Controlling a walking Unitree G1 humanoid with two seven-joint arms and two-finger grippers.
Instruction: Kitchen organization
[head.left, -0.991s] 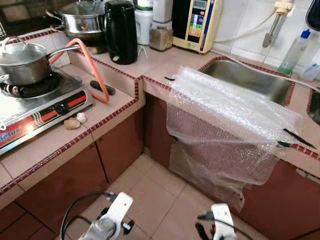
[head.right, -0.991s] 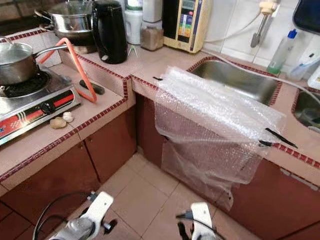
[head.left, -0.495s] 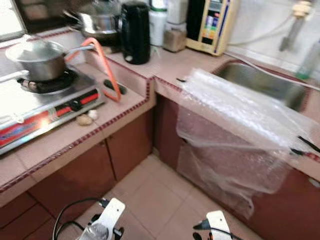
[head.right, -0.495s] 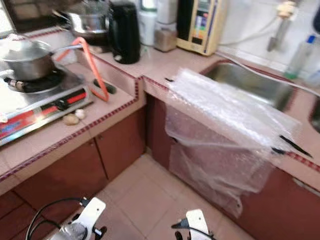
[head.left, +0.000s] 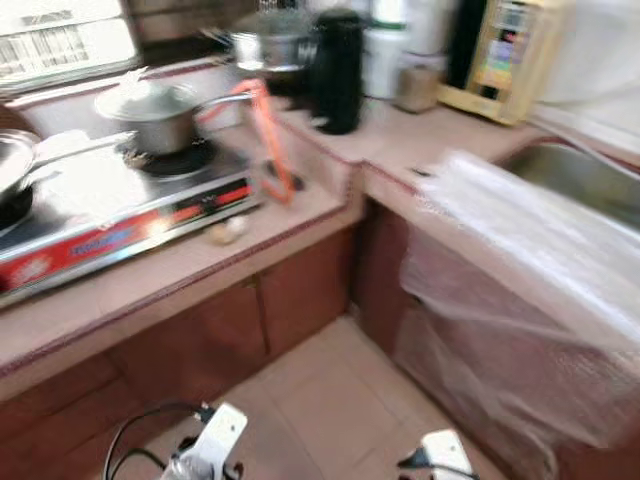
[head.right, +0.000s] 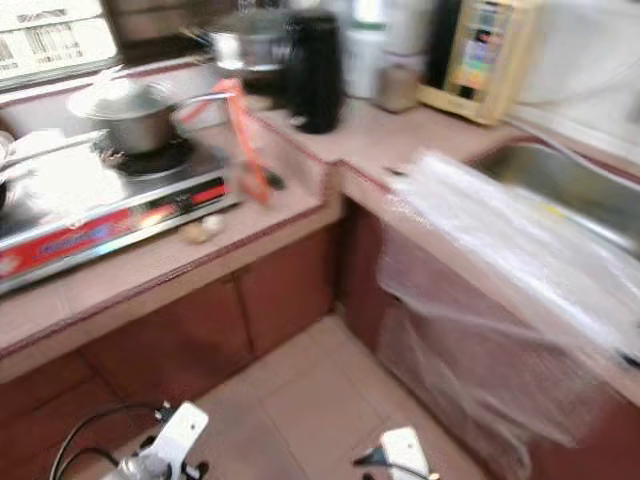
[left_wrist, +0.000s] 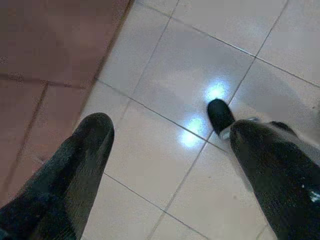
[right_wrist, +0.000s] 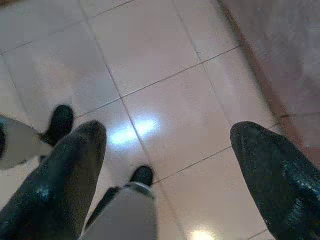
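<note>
Claws, left (left_wrist: 165, 145) and right (right_wrist: 167, 150), hang spread above floor tiles (left_wrist: 165, 65), seemingly well below blurred stove (head.left: 120, 215)

Blurred kitchen corner. The tabletop (head.left: 330, 205) is matt pink tile with a dark red edge. On it sits a stove (head.left: 120, 225) of shiny metal with a glossy red front strip. A lidded pot (head.left: 155, 110) on the stove is polished metal, as is a second pot (head.left: 265, 45) behind it. A jug (head.left: 338, 70) beside that is glossy black plastic. A sheet of clear, crinkled bubble wrap (head.left: 520, 260) drapes over the tabletop's edge beside a dull metal sink (head.left: 585, 175). Cabinet doors (head.left: 190, 340) look like smooth reddish-brown wood. The floor (left_wrist: 200, 60) is glossy pale tile reflecting light. The left claw (left_wrist: 167, 145) and right claw (right_wrist: 167, 150) have shiny black fingers, spread apart.
</note>
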